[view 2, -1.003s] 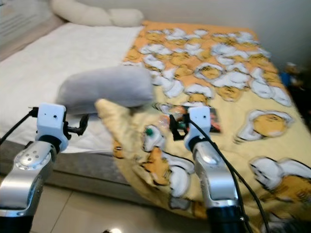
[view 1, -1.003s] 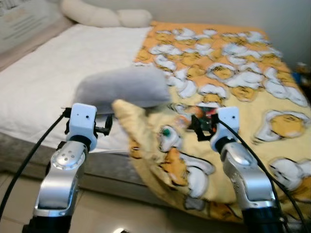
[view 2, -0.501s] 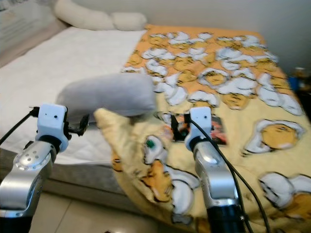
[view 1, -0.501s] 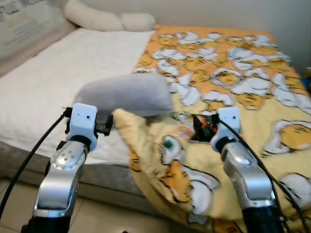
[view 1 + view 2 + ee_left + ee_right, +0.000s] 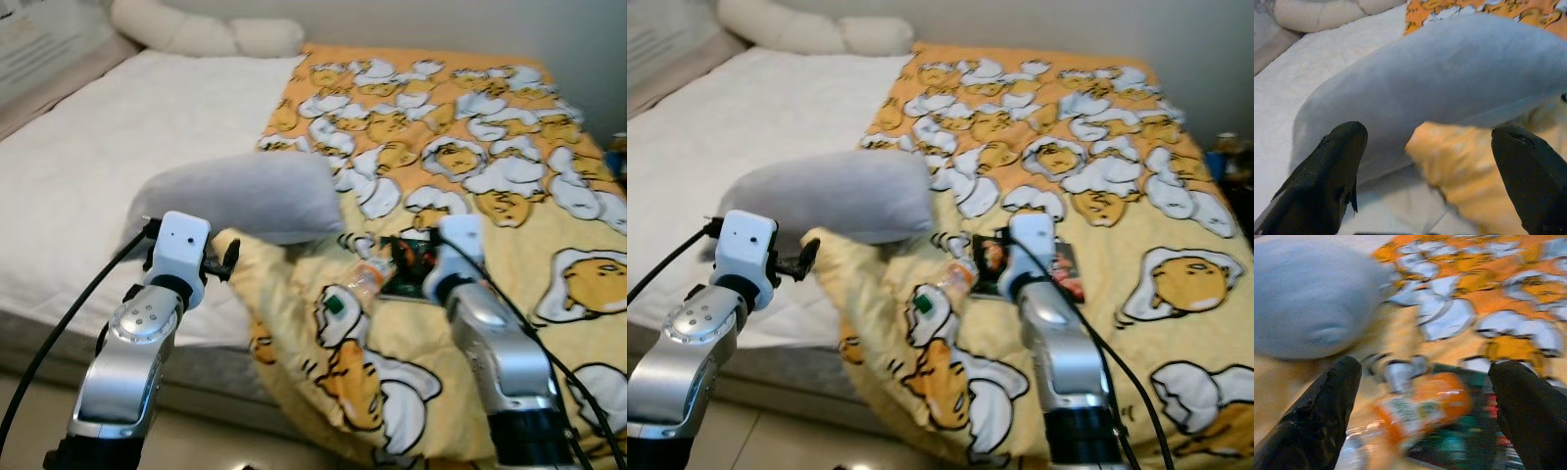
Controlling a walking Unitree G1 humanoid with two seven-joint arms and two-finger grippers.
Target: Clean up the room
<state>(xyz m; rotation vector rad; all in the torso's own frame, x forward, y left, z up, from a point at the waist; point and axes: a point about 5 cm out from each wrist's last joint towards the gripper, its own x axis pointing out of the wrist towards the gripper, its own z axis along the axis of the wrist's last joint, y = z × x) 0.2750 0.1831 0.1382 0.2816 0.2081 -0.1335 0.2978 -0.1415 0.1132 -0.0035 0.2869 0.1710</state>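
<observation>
A grey pillow (image 5: 245, 196) lies across the bed where the white sheet meets the yellow egg-print blanket (image 5: 470, 166). A clear plastic bottle (image 5: 355, 284) with an orange label and green cap rests on the blanket beside a dark packet (image 5: 419, 262). My left gripper (image 5: 1430, 132) is open, its fingers pointing at the pillow and at a turned-up corner of the blanket. Over the packet, my right gripper (image 5: 1427, 369) stands open, and the bottle (image 5: 1420, 406) lies just beyond its fingers.
A long cream bolster (image 5: 206, 34) lies at the head of the bed. The white sheet (image 5: 88, 176) covers the left half. The mattress edge (image 5: 206, 367) runs below my left arm, with tiled floor (image 5: 29, 411) beneath. A dark object (image 5: 619, 147) sits past the bed's right side.
The whole view has shifted as the camera moved. My right gripper now sits over the packet, closer to the bottle. The left gripper stays by the pillow.
</observation>
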